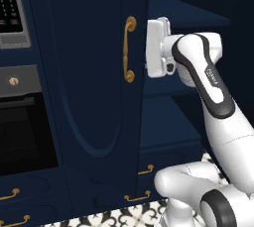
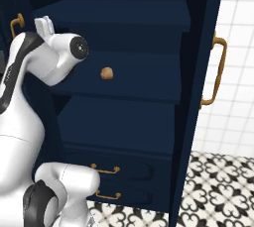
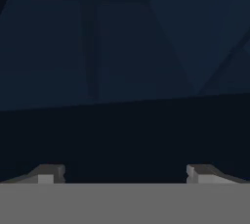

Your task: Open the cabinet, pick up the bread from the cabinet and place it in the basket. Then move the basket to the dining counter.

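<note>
I am a white robot arm reaching into a tall navy cabinet (image 2: 124, 18) whose right door stands open and whose left door is only partly open. My gripper (image 3: 125, 174) has its two light grey fingertips (image 3: 46, 173) spread wide apart, with nothing between them. Through the camera on my hand I see only dark blue panels and a shelf edge.

From the right base view, the bread (image 2: 106, 73), a small round golden-brown roll, sits alone on a middle shelf (image 2: 149, 80), toward the back. My hand is up at the left side of the opening, beside the left door (image 1: 84, 72) and near its brass handle (image 1: 129, 48). The roll lies to the right of my hand, a little lower, and deeper into the cabinet. Being round, it has no long axis to line up with, so I judge any approach angle would serve.

My next move, as I judge it, is to swing left and push the left door wider open. The right door (image 2: 198, 97) stands open at the far side, well clear of that path.
</note>
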Controlling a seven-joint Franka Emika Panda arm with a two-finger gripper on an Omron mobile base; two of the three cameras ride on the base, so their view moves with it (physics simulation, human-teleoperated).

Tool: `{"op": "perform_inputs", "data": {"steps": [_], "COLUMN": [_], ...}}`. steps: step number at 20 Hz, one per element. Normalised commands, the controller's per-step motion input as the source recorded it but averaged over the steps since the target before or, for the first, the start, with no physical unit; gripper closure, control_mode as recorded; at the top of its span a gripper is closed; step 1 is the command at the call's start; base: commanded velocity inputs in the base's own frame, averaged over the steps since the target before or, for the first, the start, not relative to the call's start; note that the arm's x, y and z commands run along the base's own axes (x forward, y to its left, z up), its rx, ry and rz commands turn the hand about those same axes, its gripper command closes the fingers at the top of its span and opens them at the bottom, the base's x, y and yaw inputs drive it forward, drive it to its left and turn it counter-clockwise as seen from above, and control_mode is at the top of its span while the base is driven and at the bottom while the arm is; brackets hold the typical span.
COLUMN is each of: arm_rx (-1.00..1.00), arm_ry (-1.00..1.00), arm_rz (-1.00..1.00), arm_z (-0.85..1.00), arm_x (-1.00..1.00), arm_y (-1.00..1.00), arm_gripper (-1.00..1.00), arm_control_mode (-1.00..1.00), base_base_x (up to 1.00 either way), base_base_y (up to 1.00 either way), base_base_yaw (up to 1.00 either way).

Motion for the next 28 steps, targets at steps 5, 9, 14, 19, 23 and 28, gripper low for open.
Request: {"op": "perform_inputs", "data": {"steps": [5, 9, 14, 19, 23, 28], "arm_rx": [0.0, 0.0, 0.0, 0.0, -0.01, -0.16], "arm_ry": [0.05, 0.01, -0.09, -0.17, -0.12, -0.01], "arm_rz": [0.32, 0.38, 0.2, 0.01, 0.0, 0.0], "arm_z": [0.0, -0.02, -0.36, -0.31, 0.0, 0.0], "arm_x": [-0.3, -0.99, -0.99, -0.24, 0.13, 0.44], "arm_y": [0.71, 0.93, 1.0, 1.0, 1.0, 0.95], "arm_gripper": [-1.0, -1.0, -1.0, -1.0, -1.0, -1.0], "arm_control_mode": [-1.0, -1.0, -1.0, -1.0, -1.0, -1.0], "base_base_x": [0.0, 0.0, 0.0, 0.0, 0.0, 0.0], "base_base_y": [0.0, 0.0, 0.0, 0.0, 0.0, 0.0], "base_base_yaw": [0.0, 0.0, 0.0, 0.0, 0.0, 0.0]}}
